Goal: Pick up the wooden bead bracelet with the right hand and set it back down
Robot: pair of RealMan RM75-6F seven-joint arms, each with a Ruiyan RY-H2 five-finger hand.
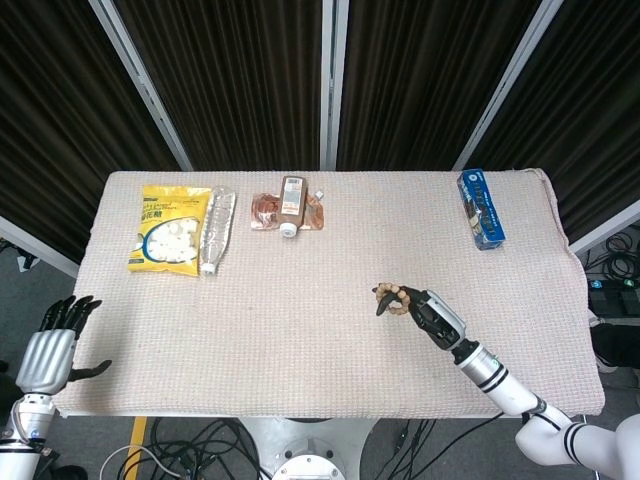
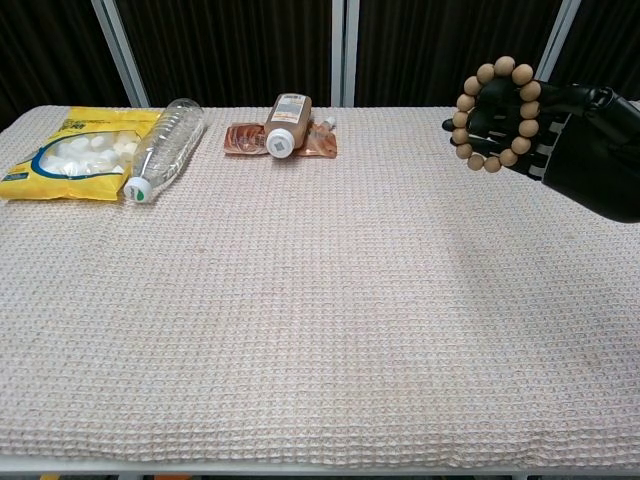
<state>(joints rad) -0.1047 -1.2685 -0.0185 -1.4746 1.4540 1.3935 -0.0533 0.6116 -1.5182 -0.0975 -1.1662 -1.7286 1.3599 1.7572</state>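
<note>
The wooden bead bracelet (image 2: 494, 115) is a ring of round tan beads. It hangs off the table, held in the fingers of my black right hand (image 2: 565, 140) at the upper right of the chest view. From the head camera the bracelet (image 1: 393, 297) and right hand (image 1: 430, 313) show over the table's middle right. My left hand (image 1: 50, 350) hangs open beside the table's near left corner, holding nothing.
A yellow snack bag (image 1: 169, 229) and a clear plastic bottle (image 1: 215, 229) lie at the far left. A brown bottle on a pouch (image 1: 290, 206) lies at the far middle. A blue box (image 1: 481, 208) lies at the far right.
</note>
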